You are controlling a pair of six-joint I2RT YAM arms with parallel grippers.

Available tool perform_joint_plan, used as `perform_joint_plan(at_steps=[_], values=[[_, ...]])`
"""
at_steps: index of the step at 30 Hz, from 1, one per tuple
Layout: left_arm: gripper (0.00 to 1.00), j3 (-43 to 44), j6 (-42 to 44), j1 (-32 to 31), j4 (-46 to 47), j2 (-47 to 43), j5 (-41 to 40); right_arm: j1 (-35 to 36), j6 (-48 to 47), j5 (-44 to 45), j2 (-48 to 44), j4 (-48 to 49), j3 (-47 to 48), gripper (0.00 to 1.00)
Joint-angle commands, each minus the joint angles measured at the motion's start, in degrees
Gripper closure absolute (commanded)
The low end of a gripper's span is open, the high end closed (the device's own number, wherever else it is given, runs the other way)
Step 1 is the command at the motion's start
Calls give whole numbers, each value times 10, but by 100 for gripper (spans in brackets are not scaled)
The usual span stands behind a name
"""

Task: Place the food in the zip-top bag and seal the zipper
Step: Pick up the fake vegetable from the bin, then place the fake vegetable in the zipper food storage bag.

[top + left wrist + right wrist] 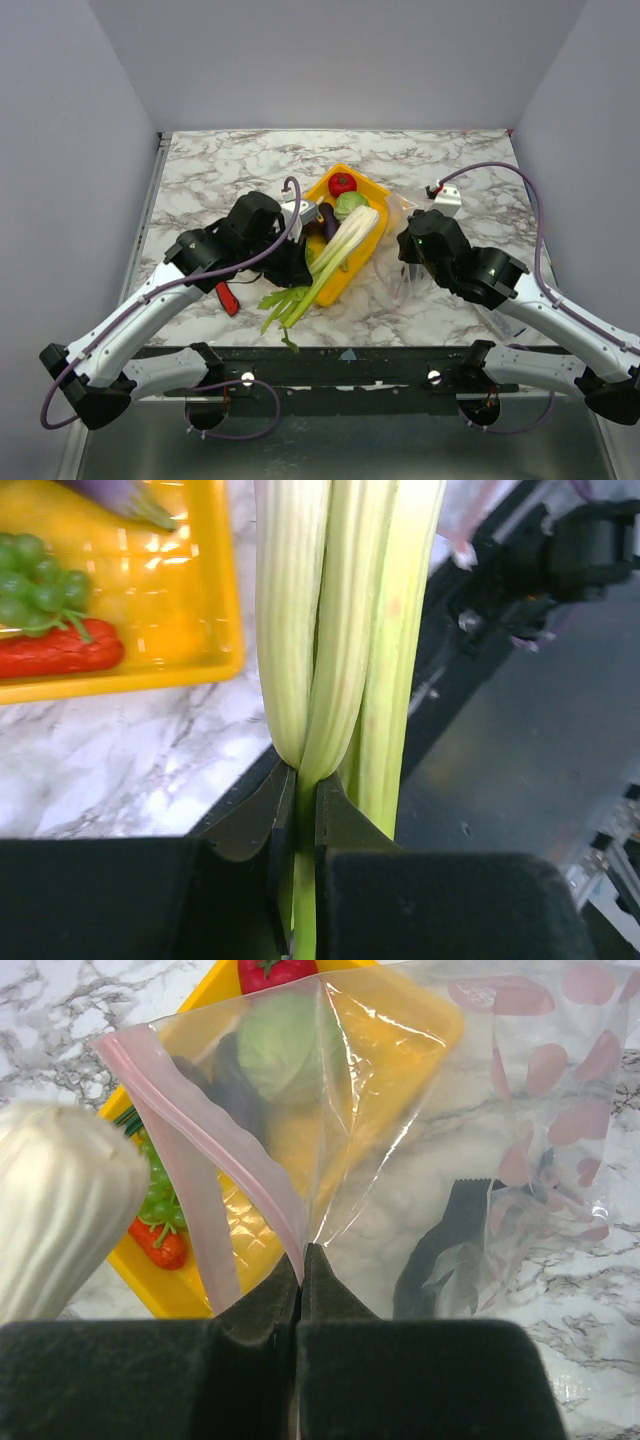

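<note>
One bunch of celery is the item in hand: the left pincer (pixel 300 780) is clamped narrowly on its green stalk, and the pale, thick end points across the tray toward the bag, presumably so that the blunt end enters first. Whether the celery rests on the tray rim or hangs clear of it cannot be told. Just beside that pale end, the zip-top bag (pixel 420 1160) stands with its mouth facing the celery. The right pincer (pixel 302 1260) is closed on the mouth edge, touching the pinkish zipper (pixel 190 1150), and lifts one lip so that the floppy film forms an opening rather than lying flat. The zipper is unsealed and no food is seen inside the bag. The cabbage (pixel 280 1050) and tomato (pixel 275 970) visible through the film lie behind it, in the yellow tray (pixel 372 190). The grapes (pixel 30 585), chili (pixel 55 650) and an eggplant (pixel 125 495) also wait in the tray, so loading appears barely begun. The tray sits mid-desk (pixel 220 170), the bag at its right; a red-handled tool (pixel 227 298) lies apart, under the left arm.
</note>
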Motion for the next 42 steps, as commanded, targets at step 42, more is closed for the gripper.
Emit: perform_joint_plan(at_steps=[42], values=[[100,-17,-372,-30,356,155,208,1,16,-110,38,-2,60,99]])
